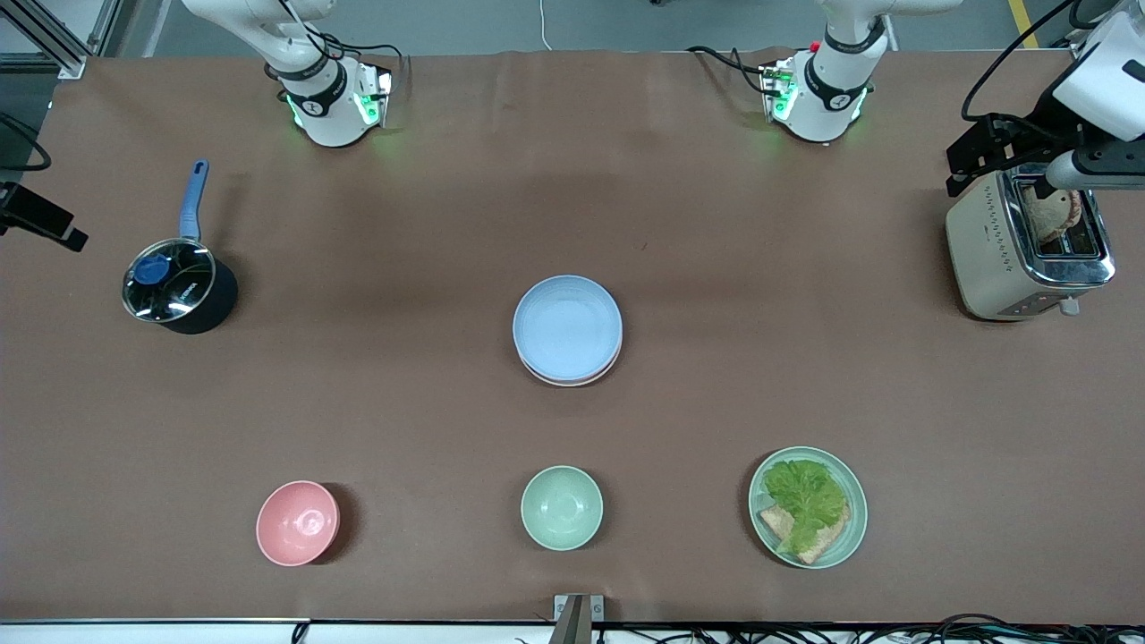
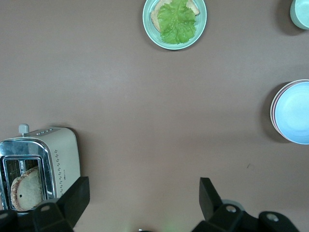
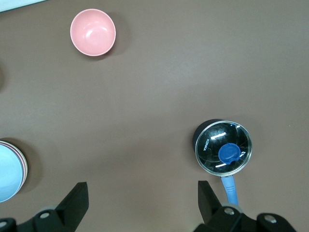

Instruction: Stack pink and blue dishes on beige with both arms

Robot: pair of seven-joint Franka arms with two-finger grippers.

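Note:
The blue plate (image 1: 567,326) lies on top of a stack in the middle of the table. A pink plate's rim (image 2: 273,110) shows just under it. At the stack's bottom a pale edge (image 1: 565,382) peeks out, apparently the beige plate. My left gripper (image 2: 144,199) hangs open and empty over bare table by the toaster, clear of the stack. Above bare table between the stack and the pot, my right gripper (image 3: 142,200) is open and empty too. In the front view the arms' bases (image 1: 326,98) (image 1: 827,89) and grippers show; both arms wait.
A toaster (image 1: 1029,241) with bread stands at the left arm's end, under a white and black rig (image 1: 1073,116). A lidded pot (image 1: 179,291) sits at the right arm's end. Near the front edge are a pink bowl (image 1: 298,522), a mint bowl (image 1: 562,506) and a mint plate (image 1: 841,546) with lettuce.

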